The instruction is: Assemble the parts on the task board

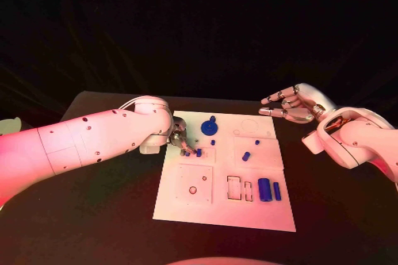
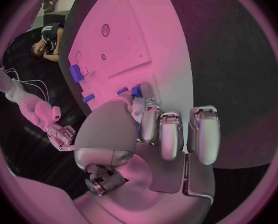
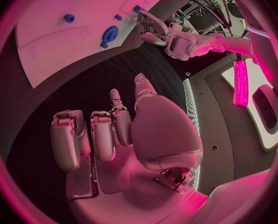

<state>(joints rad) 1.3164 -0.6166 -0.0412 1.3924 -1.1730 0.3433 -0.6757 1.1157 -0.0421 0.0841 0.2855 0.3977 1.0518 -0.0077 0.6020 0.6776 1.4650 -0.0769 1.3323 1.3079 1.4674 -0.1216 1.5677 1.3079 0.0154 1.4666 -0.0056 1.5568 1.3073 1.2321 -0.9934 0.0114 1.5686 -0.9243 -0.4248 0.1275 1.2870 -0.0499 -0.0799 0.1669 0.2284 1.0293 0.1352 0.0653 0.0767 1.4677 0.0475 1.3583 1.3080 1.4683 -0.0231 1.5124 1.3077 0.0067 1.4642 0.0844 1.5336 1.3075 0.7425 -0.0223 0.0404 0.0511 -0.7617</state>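
The white task board lies in the middle of the black table. My left hand is low over its upper left part, and the thumb and a fingertip pinch a small blue part, also seen as a small blue part in the left wrist view. A round blue part lies just beyond it. On the board are a short blue peg, a thick blue cylinder and a thin blue bar. My right hand hovers past the board's far right corner, fingers apart and empty.
Two empty rectangular slots sit left of the thick cylinder. A square plate with a small hole takes up the board's near left. Two tiny blue studs stand mid-board. Black table surrounds the board.
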